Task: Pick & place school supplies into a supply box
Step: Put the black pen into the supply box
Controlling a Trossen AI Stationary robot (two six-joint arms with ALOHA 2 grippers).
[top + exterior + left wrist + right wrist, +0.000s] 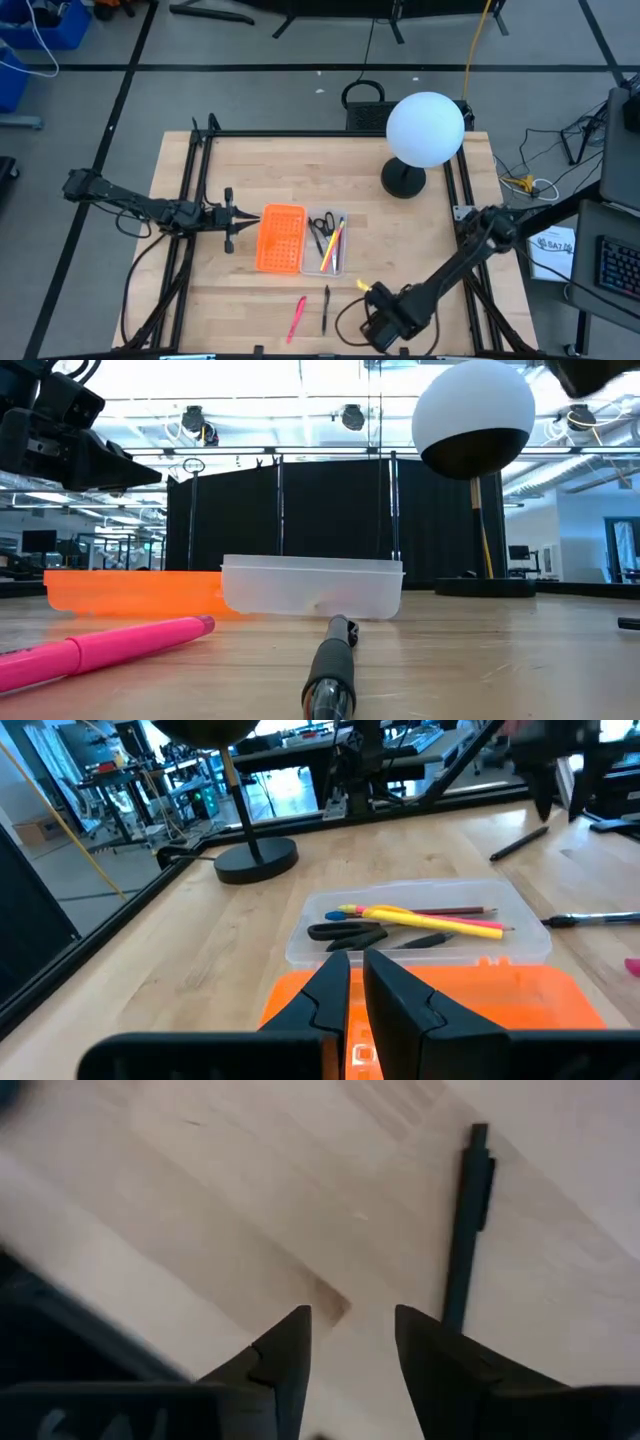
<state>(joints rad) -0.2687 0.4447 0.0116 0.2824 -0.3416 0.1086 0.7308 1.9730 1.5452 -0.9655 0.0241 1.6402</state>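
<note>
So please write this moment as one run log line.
right tool open, empty, near black pen | left tool by orange tray | pink pen on table | scissors in supply box

High view straight down; low view table-level; both share clear box (327,243) (312,586).

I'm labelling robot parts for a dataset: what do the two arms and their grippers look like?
Both are dark, slender jointed arms trailing black cables. The left gripper ends in two black, wedge-shaped tapering fingers. The right gripper has matching pointed black fingers and a yellow patch near its wrist.

pink pen (95,651) cut off at low view's left edge
</note>
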